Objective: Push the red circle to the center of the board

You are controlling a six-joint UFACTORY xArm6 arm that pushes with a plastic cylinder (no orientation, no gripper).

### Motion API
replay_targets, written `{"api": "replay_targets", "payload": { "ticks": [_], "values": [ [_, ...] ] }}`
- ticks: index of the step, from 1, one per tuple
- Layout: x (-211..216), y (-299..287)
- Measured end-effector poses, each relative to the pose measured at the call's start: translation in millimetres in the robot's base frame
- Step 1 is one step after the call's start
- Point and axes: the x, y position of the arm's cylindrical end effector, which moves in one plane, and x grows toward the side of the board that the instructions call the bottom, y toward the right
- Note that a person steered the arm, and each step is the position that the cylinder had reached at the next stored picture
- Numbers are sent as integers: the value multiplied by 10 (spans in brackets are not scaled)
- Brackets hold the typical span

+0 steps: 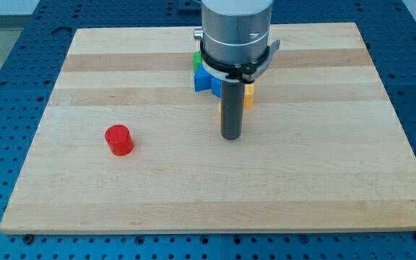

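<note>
The red circle [119, 139] is a short red cylinder on the wooden board [215, 180], at the view's left, a little below mid-height. My tip [231, 136] is at the end of the dark rod near the board's middle, well to the right of the red circle and about level with it. A blue block [205, 78], a green block [196, 58] and a yellow block [248, 94] sit just above the tip, partly hidden by the arm.
The grey arm body [235, 32] hangs over the top middle of the board and hides part of the block cluster. Around the board lies a blue perforated table [6, 65].
</note>
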Motion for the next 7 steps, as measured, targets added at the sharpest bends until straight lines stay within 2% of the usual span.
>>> {"api": "replay_targets", "payload": {
  "ticks": [2,3,4,5,6,7],
  "values": [
    [-186,0],
    [-28,-19],
    [191,-336],
    [568,-953],
    [710,-1723],
    [559,-2158]
  ]
}}
